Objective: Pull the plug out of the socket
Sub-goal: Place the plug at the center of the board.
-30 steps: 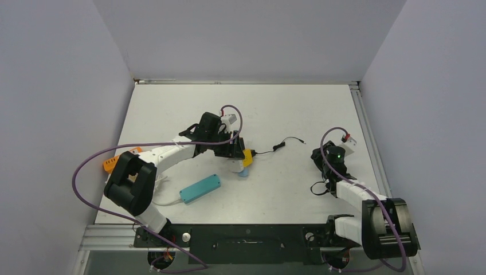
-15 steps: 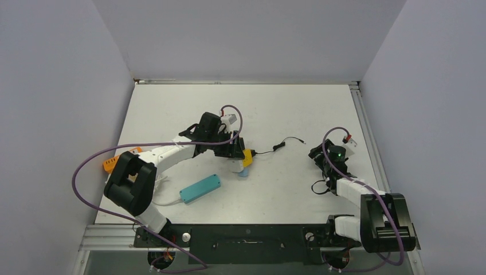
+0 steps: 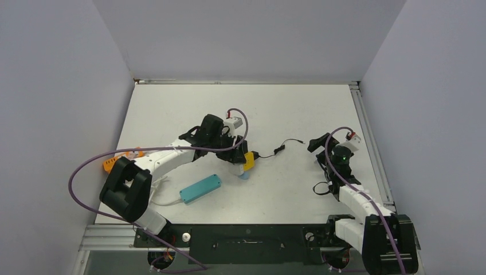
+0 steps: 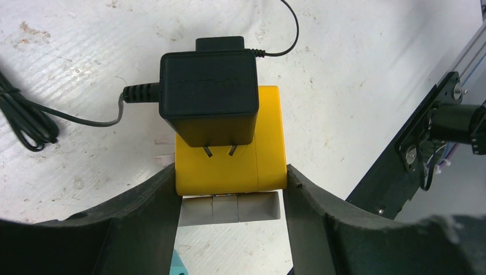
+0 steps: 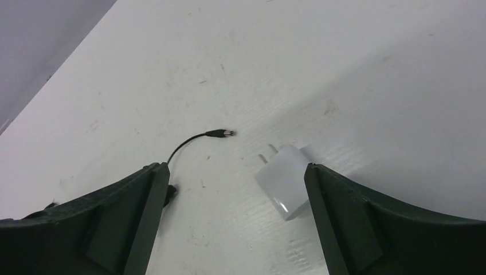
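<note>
The black plug [image 4: 207,94] sits at the centre of the left wrist view. Its two prongs point down the frame into the yellow socket [image 4: 269,143] and seem only partly seated. Its long axis runs up and down the frame, so it would come free towards the top, away from the left pincer [image 4: 230,179], which is clenched on the socket's sides. Its cord trails off to the left, and there is bare table [image 3: 298,109] above.

The right pincer [image 5: 235,172] is well apart from them at the right of the overhead view. Its jaws are spread wide and hold nothing. A white plug [image 5: 285,182] lies loose on the table just inside its right finger, and a cable tip [image 5: 220,133] lies near.
</note>
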Robot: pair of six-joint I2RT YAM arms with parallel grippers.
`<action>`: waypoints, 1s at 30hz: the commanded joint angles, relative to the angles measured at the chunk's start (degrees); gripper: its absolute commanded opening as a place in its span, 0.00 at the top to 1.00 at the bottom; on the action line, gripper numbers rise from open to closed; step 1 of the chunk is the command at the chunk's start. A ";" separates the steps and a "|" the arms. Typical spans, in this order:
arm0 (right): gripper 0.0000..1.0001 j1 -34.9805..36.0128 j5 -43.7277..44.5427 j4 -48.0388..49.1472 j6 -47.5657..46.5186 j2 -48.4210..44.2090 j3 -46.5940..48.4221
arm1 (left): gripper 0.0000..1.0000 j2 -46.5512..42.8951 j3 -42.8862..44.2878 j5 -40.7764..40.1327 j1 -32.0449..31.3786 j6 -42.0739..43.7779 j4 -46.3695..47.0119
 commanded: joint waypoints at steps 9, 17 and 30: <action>0.06 12.47 -28.81 21.53 -7.97 16.03 5.81 | 1.00 -8.53 1.90 -5.56 -6.20 13.84 -3.66; 0.07 14.96 -42.76 36.64 -2.83 22.84 5.50 | 1.00 -8.10 2.89 -15.02 -8.94 16.58 -7.73; 0.22 23.35 -41.97 35.75 -5.29 23.80 7.90 | 1.00 -7.23 2.69 -10.82 -10.64 16.74 -6.48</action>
